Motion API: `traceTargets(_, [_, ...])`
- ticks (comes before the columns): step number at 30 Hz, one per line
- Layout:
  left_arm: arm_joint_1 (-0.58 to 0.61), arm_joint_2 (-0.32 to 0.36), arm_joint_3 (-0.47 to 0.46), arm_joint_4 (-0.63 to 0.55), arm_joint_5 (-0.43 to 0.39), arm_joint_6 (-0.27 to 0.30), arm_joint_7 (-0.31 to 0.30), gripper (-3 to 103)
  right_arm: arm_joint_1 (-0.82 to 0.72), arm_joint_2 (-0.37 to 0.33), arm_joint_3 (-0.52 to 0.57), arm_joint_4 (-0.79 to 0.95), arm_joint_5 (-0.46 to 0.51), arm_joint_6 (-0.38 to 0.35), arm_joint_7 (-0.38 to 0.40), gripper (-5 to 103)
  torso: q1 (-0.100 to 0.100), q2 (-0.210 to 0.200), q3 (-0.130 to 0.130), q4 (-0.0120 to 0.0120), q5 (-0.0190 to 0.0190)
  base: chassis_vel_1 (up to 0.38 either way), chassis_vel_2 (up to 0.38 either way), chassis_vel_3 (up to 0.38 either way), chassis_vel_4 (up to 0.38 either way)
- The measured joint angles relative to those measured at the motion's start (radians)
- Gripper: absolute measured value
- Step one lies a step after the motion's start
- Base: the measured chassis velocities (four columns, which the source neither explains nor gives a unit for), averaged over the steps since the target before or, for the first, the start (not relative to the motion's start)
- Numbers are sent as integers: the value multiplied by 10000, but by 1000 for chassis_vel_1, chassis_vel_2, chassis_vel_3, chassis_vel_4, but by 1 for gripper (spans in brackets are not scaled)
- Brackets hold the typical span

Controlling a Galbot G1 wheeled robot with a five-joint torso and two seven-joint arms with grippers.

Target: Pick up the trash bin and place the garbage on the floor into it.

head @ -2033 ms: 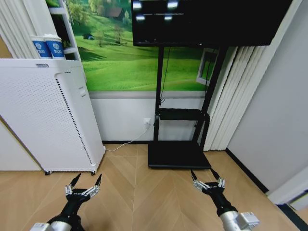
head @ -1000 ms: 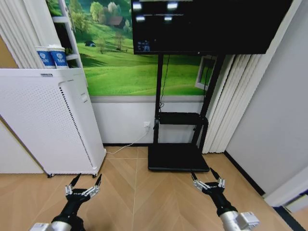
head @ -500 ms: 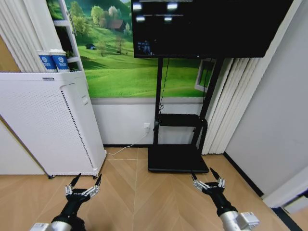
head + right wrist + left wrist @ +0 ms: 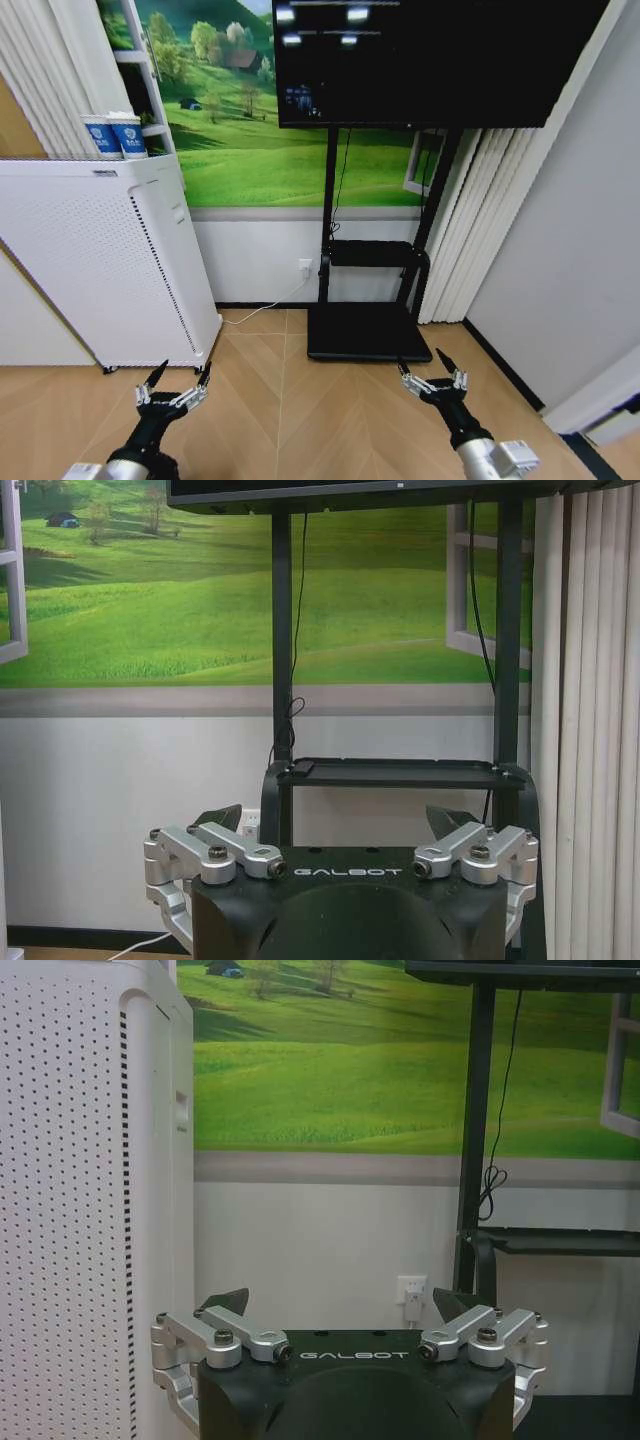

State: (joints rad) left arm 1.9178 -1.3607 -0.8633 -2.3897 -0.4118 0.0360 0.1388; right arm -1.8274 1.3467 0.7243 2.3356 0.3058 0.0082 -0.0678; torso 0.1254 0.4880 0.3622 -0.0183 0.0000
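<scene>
Head view: left hand (image 4: 175,385) and right hand (image 4: 432,372) both held low in front of the robot over the floor (image 4: 300,420), fingers spread, nothing held. The landmark here is the TV stand (image 4: 368,300): left hand sits well to its left near the white perforated appliance (image 4: 100,260), right hand just in front of its base plate. The stretch of floor around the stand shows no trash bin and no garbage, so their place can't be told.

Left wrist view: left hand (image 4: 355,1305) open and empty, appliance close beside it, stand off to the other side.

Right wrist view: right hand (image 4: 340,820) open and empty, pointed straight at the stand's shelf.

Risk (my judgement): any driving or turning to search could clip the stand's base or the appliance with the outstretched arms, or snag the white cable (image 4: 262,300) on the floor.
</scene>
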Motion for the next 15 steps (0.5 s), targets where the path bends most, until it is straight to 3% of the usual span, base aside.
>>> traceTargets(15, [0, 0, 0, 0, 0, 0, 0, 100, 0, 0, 0, 0, 0, 0, 0, 100, 220, 554, 334, 0, 0, 0, 0, 0, 0])
